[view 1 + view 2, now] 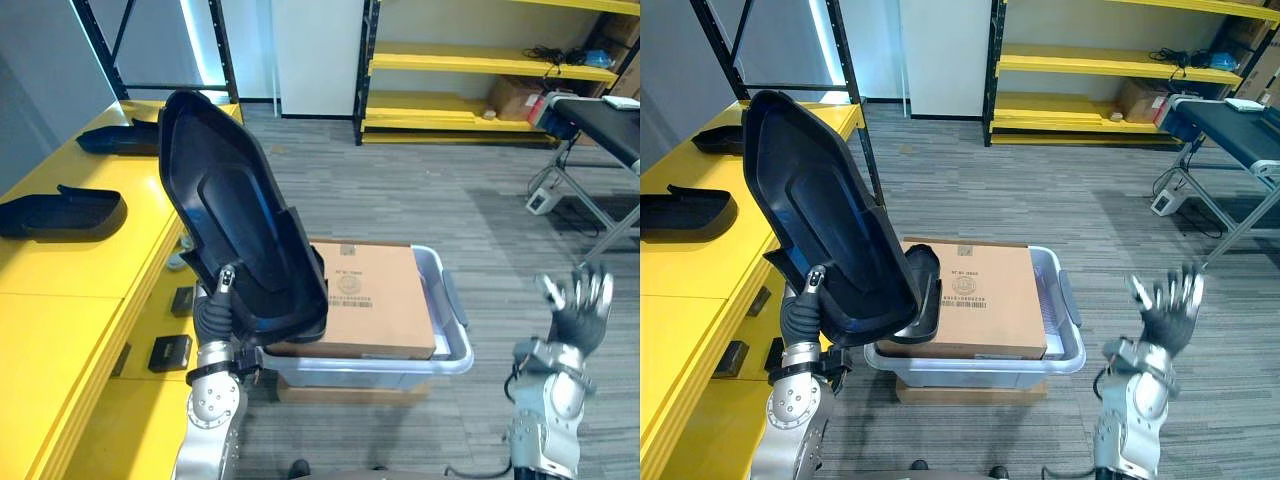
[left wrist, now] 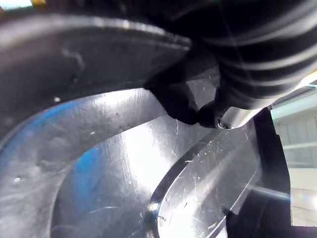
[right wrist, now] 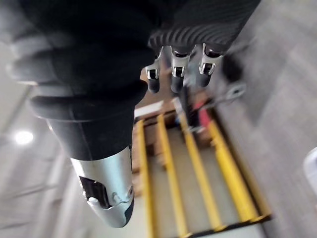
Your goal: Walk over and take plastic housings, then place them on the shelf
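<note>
A large glossy black plastic housing [image 1: 235,215] stands nearly upright, its hollow side facing me, beside the yellow shelf [image 1: 70,290] on the left. My left hand [image 1: 213,312] is shut on its lower edge, the thumb [image 1: 227,279] lying over the inner face. Up close, the left wrist view has the housing's shiny inner surface [image 2: 124,163] under that hand [image 2: 257,74]. Two more black housings [image 1: 60,212] [image 1: 115,138] lie on the shelf top. My right hand [image 1: 582,305] is raised at the lower right, open with its fingers [image 3: 178,74] spread and holding nothing.
A pale plastic bin [image 1: 455,345] holding a cardboard box [image 1: 375,295] sits on the grey carpet right of the held housing. Yellow racks [image 1: 470,60] line the back wall. A black-topped stand [image 1: 610,125] is at the far right. Small dark blocks [image 1: 170,352] lie on the shelf's lower level.
</note>
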You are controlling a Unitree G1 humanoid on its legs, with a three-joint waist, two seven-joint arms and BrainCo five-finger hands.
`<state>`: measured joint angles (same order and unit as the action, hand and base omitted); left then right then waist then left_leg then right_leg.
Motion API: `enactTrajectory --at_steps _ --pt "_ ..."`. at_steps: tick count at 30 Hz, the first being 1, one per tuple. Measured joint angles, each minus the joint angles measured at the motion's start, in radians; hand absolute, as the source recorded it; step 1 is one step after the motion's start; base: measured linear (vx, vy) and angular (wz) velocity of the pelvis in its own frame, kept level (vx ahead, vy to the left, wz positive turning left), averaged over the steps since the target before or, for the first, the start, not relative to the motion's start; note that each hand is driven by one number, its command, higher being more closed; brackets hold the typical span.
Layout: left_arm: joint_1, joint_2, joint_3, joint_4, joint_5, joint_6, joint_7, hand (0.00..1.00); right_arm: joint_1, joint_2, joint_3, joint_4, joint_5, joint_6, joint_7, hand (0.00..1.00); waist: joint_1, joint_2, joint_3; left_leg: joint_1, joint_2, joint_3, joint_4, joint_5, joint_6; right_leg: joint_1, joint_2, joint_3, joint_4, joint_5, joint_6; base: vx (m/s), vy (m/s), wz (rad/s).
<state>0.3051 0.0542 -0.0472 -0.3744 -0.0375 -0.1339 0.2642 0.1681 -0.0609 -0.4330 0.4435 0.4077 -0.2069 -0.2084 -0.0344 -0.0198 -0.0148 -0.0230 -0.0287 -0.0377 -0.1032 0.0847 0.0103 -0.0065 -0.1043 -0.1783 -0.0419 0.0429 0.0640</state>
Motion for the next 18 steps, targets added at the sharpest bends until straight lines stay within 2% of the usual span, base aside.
enactTrajectory --at_steps 3,6,11,13,15,16,17,18 --pt "0.001 0.000 -0.003 0.000 -0.012 -0.007 -0.033 1.00 0.021 -0.007 0.008 0.252 -0.027 0.059 0.048 0.00 0.005 0.012 0.001 -0.005 0.001 -0.016 0.000 -0.001 -0.001 0.003 0.003 -0.008 -0.005 0.002 -0.003 0.00 0.000 0.09" --pt "0.003 -0.001 -0.004 0.000 -0.032 -0.007 -0.059 1.00 0.044 -0.005 0.032 0.399 -0.073 0.081 0.092 0.00 0.007 0.015 0.004 -0.008 0.004 -0.028 0.000 -0.003 -0.004 0.013 0.006 -0.017 -0.005 0.002 -0.002 0.00 -0.021 0.11" --pt "0.020 -0.001 -0.038 0.000 -0.039 -0.008 -0.071 1.00 0.065 0.011 0.101 0.506 -0.167 0.109 0.124 0.00 0.021 0.010 0.025 0.003 -0.001 -0.103 0.009 -0.002 -0.006 0.041 0.000 -0.094 0.036 -0.038 -0.001 0.02 -0.039 0.47" --pt "0.025 -0.012 -0.050 0.000 -0.041 -0.007 -0.089 1.00 0.054 0.030 0.138 0.501 -0.199 0.109 0.124 0.00 0.026 0.010 0.074 -0.021 -0.029 -0.194 0.067 -0.010 -0.012 0.055 -0.030 -0.195 0.121 -0.095 0.008 -0.02 -0.023 1.31" --pt "0.027 -0.016 -0.061 -0.011 -0.041 -0.007 -0.089 1.00 0.051 0.037 0.151 0.483 -0.211 0.108 0.125 0.00 0.033 0.011 0.090 -0.056 -0.054 -0.254 0.109 -0.016 -0.010 0.053 -0.054 -0.266 0.168 -0.126 0.015 -0.04 0.006 1.52" --pt "0.029 -0.028 -0.070 -0.036 -0.042 -0.007 -0.089 1.00 0.048 0.035 0.166 0.448 -0.216 0.106 0.120 0.00 0.048 0.014 0.109 -0.111 -0.073 -0.277 0.160 -0.037 0.002 0.053 -0.081 -0.364 0.211 -0.155 0.021 -0.03 0.024 1.73" --pt "0.029 -0.033 -0.072 -0.047 -0.043 -0.007 -0.089 1.00 0.046 0.036 0.166 0.434 -0.219 0.106 0.119 0.00 0.048 0.015 0.112 -0.135 -0.071 -0.255 0.176 -0.048 0.003 0.055 -0.091 -0.408 0.222 -0.162 0.023 -0.03 0.032 2.19" --pt "0.029 -0.041 -0.070 -0.062 -0.046 -0.008 -0.090 1.00 0.043 0.030 0.166 0.411 -0.223 0.104 0.118 0.00 0.050 0.017 0.119 -0.174 -0.050 -0.169 0.202 -0.057 0.007 0.059 -0.110 -0.486 0.237 -0.171 0.029 -0.03 0.031 1.91"
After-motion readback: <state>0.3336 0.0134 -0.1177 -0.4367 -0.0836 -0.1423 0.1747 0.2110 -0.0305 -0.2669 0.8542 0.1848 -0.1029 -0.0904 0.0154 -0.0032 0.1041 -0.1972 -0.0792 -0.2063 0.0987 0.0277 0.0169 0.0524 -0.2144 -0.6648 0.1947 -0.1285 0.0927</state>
